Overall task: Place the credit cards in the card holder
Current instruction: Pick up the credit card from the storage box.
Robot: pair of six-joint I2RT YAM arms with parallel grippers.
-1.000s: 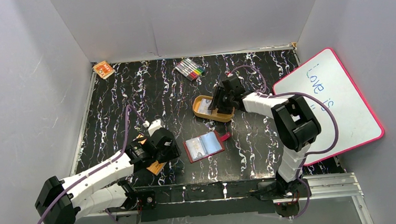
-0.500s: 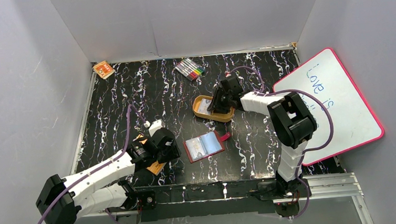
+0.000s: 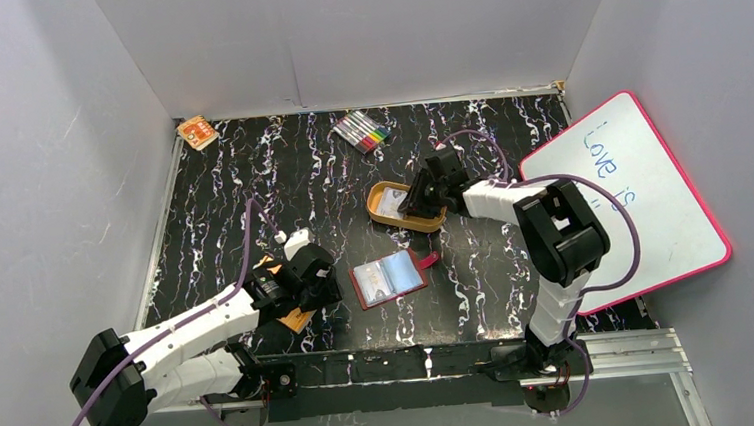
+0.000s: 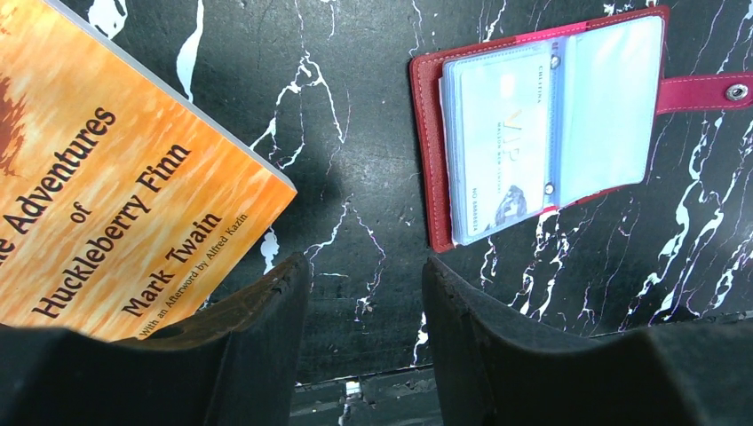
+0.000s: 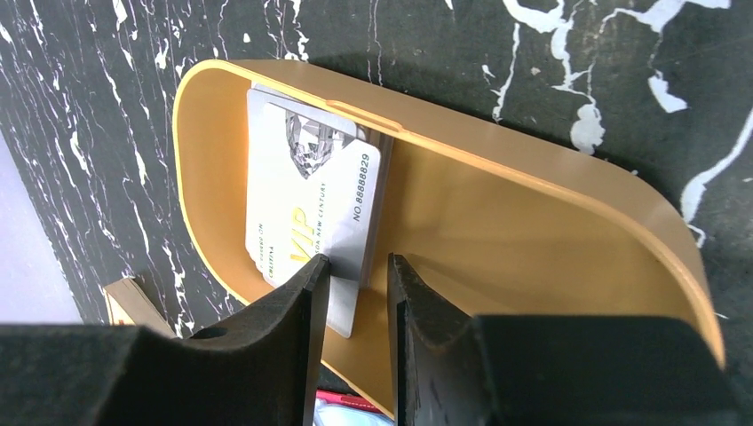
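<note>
The credit cards [image 5: 311, 204] lie stacked in an orange oval tin [image 5: 533, 160], pale grey with "VIP" print, and show as a light patch [image 3: 388, 203] from above. My right gripper [image 5: 355, 262] reaches into the tin [image 3: 406, 221], its jaws narrowly apart around the stack's right edge; the left finger touches the top card, the right finger stands off it. The card holder [image 3: 389, 277] lies open at the table's front centre, red with clear pockets [image 4: 533, 124], one pale card [image 4: 502, 133] in its left pocket. My left gripper [image 4: 364, 266] hovers open and empty just left of it.
An orange Huckleberry Finn book [image 4: 115, 177] lies under my left arm [image 3: 295, 317]. Coloured markers [image 3: 361, 131] lie at the back, a small orange box [image 3: 197, 132] in the back left corner. A pink-framed whiteboard [image 3: 642, 194] leans at the right.
My right gripper's jaws have narrowed around the cards' edge in the tin, and its wrist has shifted slightly. The left arm has stayed put.
</note>
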